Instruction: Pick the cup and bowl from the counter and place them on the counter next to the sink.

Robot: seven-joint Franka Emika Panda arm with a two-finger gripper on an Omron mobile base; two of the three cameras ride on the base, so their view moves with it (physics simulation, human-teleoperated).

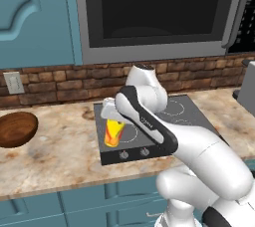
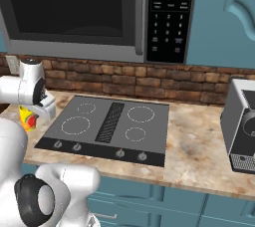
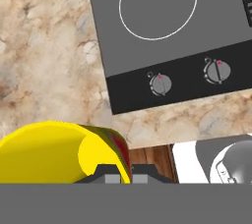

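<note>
The cup (image 1: 113, 133), a small yellow tumbler with red-orange splotches, hangs over the left part of the black stovetop (image 1: 124, 147), and my gripper (image 1: 111, 120) is shut on its rim from above. From the right base, the cup (image 2: 27, 119) peeks out below the hand at the far left. Looking down from the hand, the yellow cup (image 3: 49, 152) sits at the lower left, with its rim pinched at my gripper (image 3: 120, 174). The dark-brown wooden bowl (image 1: 15, 129) rests on the beige counter (image 1: 60, 154) at the far left. The sink is out of view.
A black stovetop (image 2: 109, 121) with front knobs (image 3: 160, 84) is set into the counter (image 2: 194, 151). A silver coffee machine (image 2: 241, 126) stands at the right. A microwave (image 1: 154, 12) hangs above the brick backsplash (image 1: 60, 84), and a wall outlet (image 1: 13, 82) sits at the left.
</note>
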